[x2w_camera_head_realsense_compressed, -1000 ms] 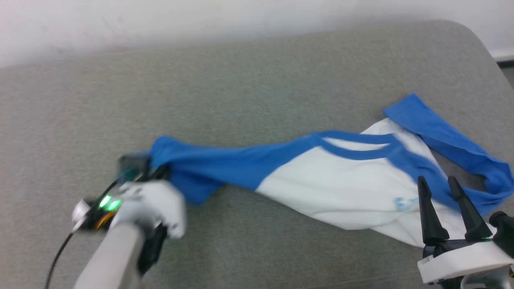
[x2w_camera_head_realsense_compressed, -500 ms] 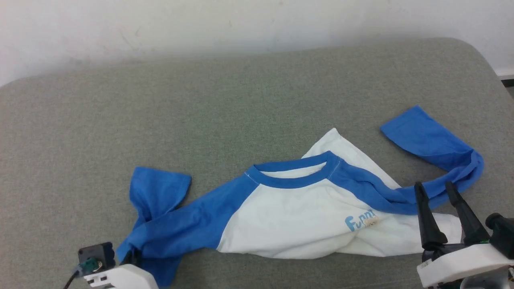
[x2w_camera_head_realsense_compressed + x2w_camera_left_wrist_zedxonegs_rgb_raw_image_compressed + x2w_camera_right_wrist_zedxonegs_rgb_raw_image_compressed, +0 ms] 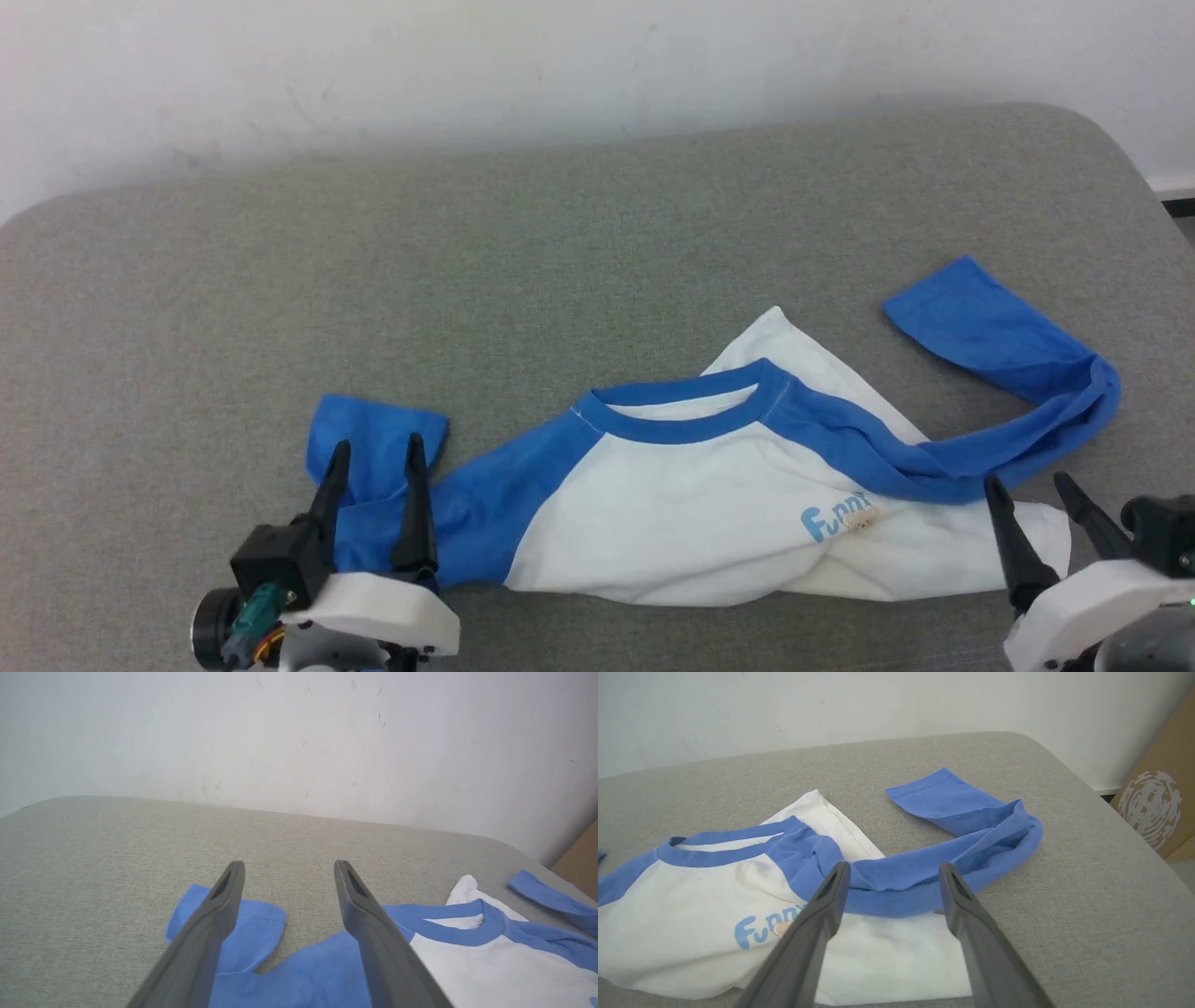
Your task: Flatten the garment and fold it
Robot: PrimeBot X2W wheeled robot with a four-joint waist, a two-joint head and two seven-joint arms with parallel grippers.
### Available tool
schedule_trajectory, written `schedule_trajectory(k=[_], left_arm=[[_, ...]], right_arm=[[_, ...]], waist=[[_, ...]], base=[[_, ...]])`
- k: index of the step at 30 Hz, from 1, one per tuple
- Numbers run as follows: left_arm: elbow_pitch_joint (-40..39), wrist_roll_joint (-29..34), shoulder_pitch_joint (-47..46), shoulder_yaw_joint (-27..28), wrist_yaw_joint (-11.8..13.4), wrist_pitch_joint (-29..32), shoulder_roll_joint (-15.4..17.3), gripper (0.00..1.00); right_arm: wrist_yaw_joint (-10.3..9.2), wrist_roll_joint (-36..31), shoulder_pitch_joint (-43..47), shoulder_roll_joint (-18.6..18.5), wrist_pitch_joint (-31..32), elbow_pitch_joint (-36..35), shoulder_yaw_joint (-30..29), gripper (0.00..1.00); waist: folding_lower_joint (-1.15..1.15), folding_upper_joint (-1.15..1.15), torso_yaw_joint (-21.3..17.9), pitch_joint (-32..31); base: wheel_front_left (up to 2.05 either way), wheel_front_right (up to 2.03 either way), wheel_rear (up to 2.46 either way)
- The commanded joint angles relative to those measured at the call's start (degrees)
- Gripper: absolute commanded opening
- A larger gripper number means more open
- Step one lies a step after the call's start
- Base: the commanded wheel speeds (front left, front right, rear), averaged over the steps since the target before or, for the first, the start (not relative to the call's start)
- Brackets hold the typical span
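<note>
Where my left gripper [image 3: 377,443] hangs: 8 o'clock of the grey pad [image 3: 560,243], jaws spread and empty, fingers over the blue cuff [image 3: 259,924].
Left-hand sleeve [image 3: 485,509]: kinked back on itself near the cuff. It looks limp and light, so I'd pinch the cuff edge.
Garment [image 3: 691,532]: lies across the near half from 8 to 3 o'clock, white body bunched. I judge it soft cotton that will drag and crease rather than slide.
Neck trim [image 3: 681,427]: near centre, opening toward 12 o'clock. The thicker band is likely a firmer hold.
Right-hand sleeve [image 3: 1008,336]: looped out to 3 o'clock, twisted.
Right gripper [image 3: 1027,481]: 4 o'clock, jaws apart, holding nothing, above where that sleeve crosses the white body.
</note>
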Motion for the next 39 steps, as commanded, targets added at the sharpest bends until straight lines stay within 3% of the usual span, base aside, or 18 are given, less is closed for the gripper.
schedule_trajectory(k=[1,9,16,17,18,20,24,32,39], left_arm=[[-0.3,0.68,-0.76,-0.02,-0.33,-0.4,-0.34,1.0],[-2.07,3.63,-2.03,0.36,-1.47,-0.74,-3.11,1.0],[-3.05,5.95,-3.1,1.11,-2.88,-0.75,-5.27,1.0],[-2.99,6.18,-3.2,1.21,-3.1,-0.75,-5.52,1.0],[-2.97,6.42,-3.34,1.39,-3.29,-0.76,-5.75,1.0],[-2.8,6.89,-3.39,1.67,-3.42,-0.76,-6.21,1.0],[-2.62,7.75,-3.61,2.52,-3.94,-0.76,-6.83,1.0],[-2.45,9.18,-4.16,3.77,-4.87,-0.76,-7.83,1.0],[-2.74,10.28,-7.18,2.71,-5.83,-0.76,-8.63,1.0]], right_arm=[[-0.04,0.07,-1.24,-1.02,0.67,0.7,0.13,1.0],[-0.04,6.95,-9.51,-11.48,9.37,8.47,9.84,1.0],[-0.04,11.9,-16.09,-16.59,16.46,14.58,17.37,1.0],[-0.04,12.5,-16.71,-17.16,17.44,15.4,18.27,0.91],[-0.04,12.98,-17.33,-17.63,18.07,16.06,18.85,0.72],[-0.04,13.88,-18.49,-18.31,18.79,17.2,19.74,0.0],[-0.04,15.32,-20.52,-19.3,19.43,17.88,20.62,0.0],[-0.04,12.95,-29.3,-20.84,13.99,16.17,18.35,0.0],[-0.04,12.15,-41.83,-21.63,8.46,21.93,16.83,0.0]], waist=[[0.0,0.0,0.09,0.14],[0.0,0.0,2.19,2.05],[0.0,0.0,4.09,4.37],[0.0,0.0,4.33,4.72],[0.0,0.0,4.51,5.03],[0.0,0.0,4.76,5.63],[0.0,0.0,4.9,6.43],[0.0,0.0,3.93,7.6],[0.0,0.0,5.09,12.31]], base=[[0.0,0.0,0.0],[0.0,0.0,0.0],[0.0,0.0,0.0],[0.0,0.0,0.0],[0.0,0.0,0.0],[0.0,0.0,0.0],[0.0,0.0,0.0],[0.0,0.0,0.0],[0.0,0.0,0.0]])
